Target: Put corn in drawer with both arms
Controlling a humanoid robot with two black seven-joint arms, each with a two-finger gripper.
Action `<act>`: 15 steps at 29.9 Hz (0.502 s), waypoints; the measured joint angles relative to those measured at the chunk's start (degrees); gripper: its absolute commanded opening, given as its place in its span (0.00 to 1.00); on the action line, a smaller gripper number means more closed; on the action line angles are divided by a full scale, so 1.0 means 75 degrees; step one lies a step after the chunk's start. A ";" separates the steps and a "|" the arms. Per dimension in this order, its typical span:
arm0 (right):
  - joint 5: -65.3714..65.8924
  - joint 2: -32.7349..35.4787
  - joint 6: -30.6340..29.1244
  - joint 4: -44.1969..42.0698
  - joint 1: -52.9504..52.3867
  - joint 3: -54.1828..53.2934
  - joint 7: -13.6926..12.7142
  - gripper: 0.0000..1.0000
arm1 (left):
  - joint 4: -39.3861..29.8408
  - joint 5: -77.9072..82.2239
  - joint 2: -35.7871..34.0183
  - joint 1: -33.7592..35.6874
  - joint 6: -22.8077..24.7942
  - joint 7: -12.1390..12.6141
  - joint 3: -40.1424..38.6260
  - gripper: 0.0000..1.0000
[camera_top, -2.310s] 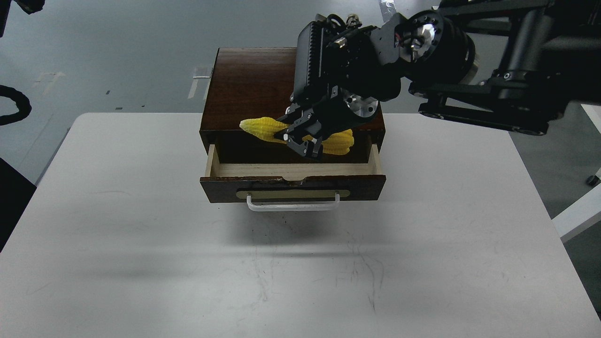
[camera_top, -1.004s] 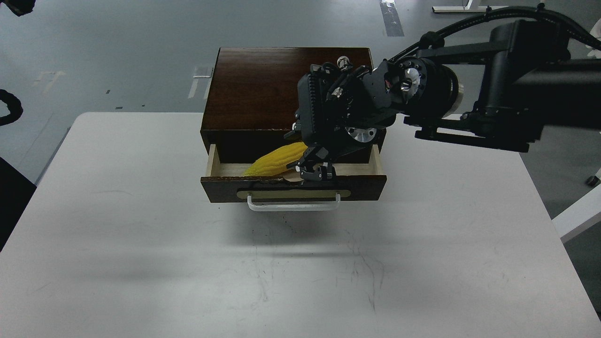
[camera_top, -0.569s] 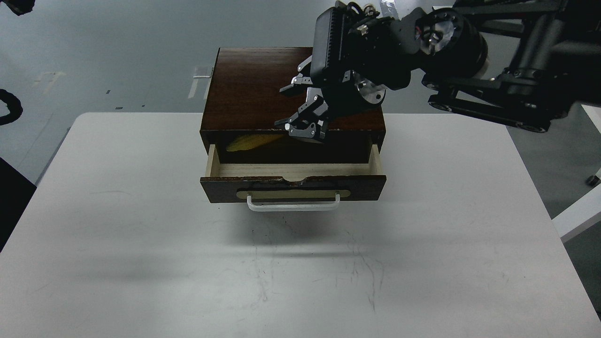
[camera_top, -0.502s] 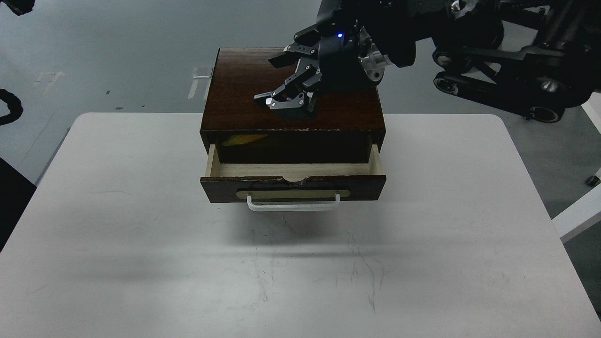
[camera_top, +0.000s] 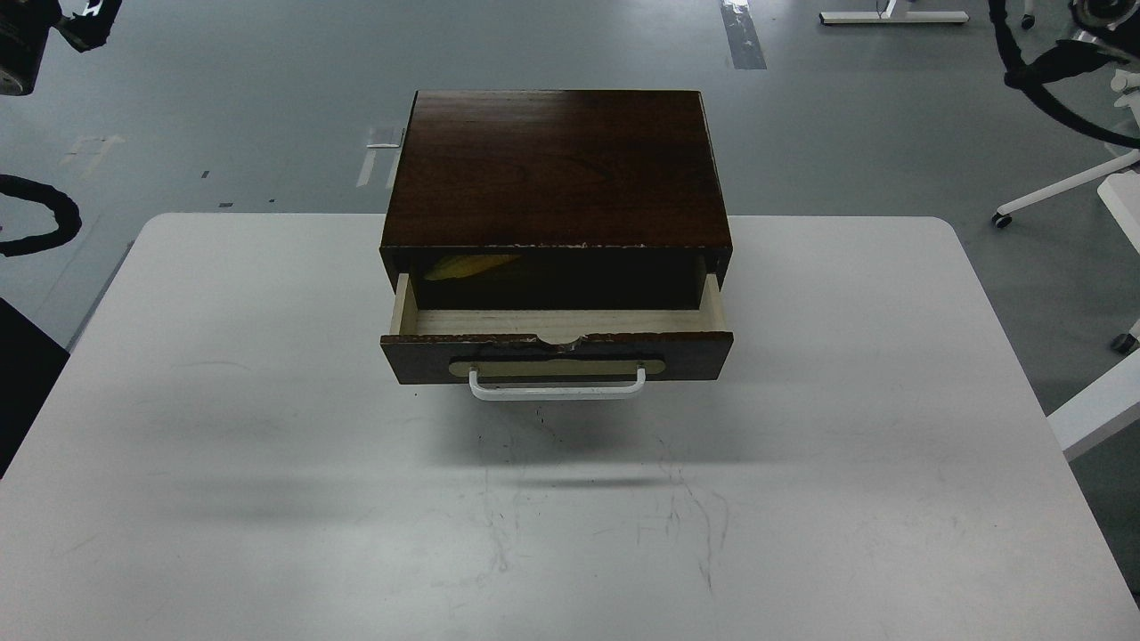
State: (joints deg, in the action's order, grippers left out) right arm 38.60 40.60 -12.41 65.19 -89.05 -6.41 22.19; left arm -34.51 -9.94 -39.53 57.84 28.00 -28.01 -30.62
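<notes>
The left tool [camera_top: 25, 43] shows only as a dark block cut off by the upper left corner of the view. Its fingers cannot be told apart, so I cannot tell whether it is wide or narrow, and nothing can be seen in it. The right tool does not show; on that side only black cables [camera_top: 1051, 85] loop in at the upper right corner.

Well to the right of the left tool and nearer the camera, a dark box [camera_top: 552, 169] stands on the white bench [camera_top: 267, 445], at its far edge. The drawer [camera_top: 557, 322] is pulled partway out toward the camera, with its pale wooden floor and side walls showing. The top edge of its front is chipped near the middle. On the front are a brass plate [camera_top: 557, 366] and, just below it, a white handle [camera_top: 557, 390].

The corn [camera_top: 470, 265] lies inside the drawer, far back in the shadow under the box top, on the side nearer the left tool. It lies roughly crosswise; only a dim yellow strip of it shows. It is well apart from the left tool, and nothing touches it from above.

A black cable loop [camera_top: 40, 216] hangs below the left tool at the left edge, off the bench.
</notes>
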 measured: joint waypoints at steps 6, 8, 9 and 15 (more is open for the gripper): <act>-0.2992 0.0398 0.0016 -0.0717 0.1266 -0.0777 0.0055 1.00 | 0.0016 0.0019 0.0220 -0.0152 0.0000 0.0000 0.0006 0.98; -0.3788 0.0414 0.0012 -0.1134 0.1688 -0.1083 0.0055 1.00 | 0.0030 0.0019 0.0265 -0.0218 0.0000 0.0000 0.0006 0.98; -0.4151 0.0419 -0.0004 -0.1312 0.1877 -0.1225 0.0055 1.00 | 0.0038 0.0019 0.0283 -0.0244 0.0000 0.0000 0.0007 0.98; -0.6240 0.0427 -0.0345 -0.1921 0.2916 -0.1869 0.0023 1.00 | 0.0253 0.0004 0.0552 -0.0334 0.0000 0.0000 0.0006 0.98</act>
State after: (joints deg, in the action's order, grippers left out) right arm -8.21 43.80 -14.99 50.78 -67.18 -20.43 22.36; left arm -32.62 -9.91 -35.39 55.34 28.00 -28.01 -30.57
